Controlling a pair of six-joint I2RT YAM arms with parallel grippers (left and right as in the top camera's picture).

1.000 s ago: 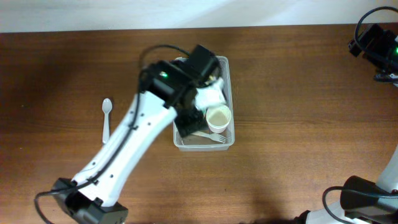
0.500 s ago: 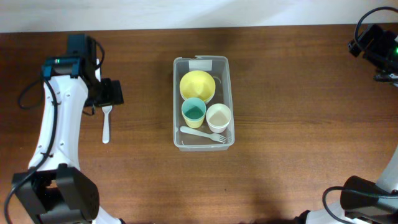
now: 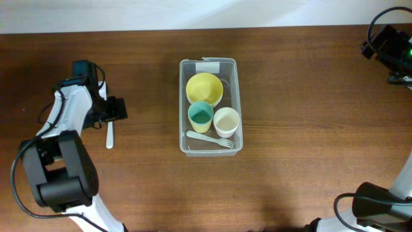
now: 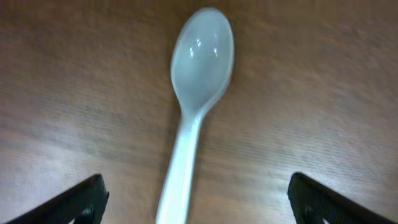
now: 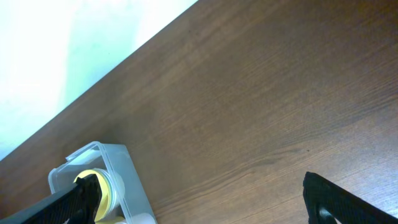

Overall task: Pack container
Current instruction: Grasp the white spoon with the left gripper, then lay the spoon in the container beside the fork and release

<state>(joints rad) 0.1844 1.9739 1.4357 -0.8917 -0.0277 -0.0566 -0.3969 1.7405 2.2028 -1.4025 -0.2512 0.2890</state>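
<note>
Midway along the dark wooden worktop [image 3: 302, 129], toward its far edge, sits the clear container [image 3: 183, 109], its white label [image 3: 207, 66] unreadable. Left gripper [image 4: 199, 202] gapes wide above a white spoon [image 4: 200, 56] near the left edge; right gripper [image 5: 205, 199], wide and empty, hangs at the far-right corner. White wall [image 3: 193, 13] behind.

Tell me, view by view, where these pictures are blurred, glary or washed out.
Overhead: sharp and evenly lit, with the container and its contents clear. Left wrist: the spoon is slightly soft, with small glare spots in its bowl. Right wrist: the tabletop grain is crisp, and the pale wall is washed out and featureless.
</note>
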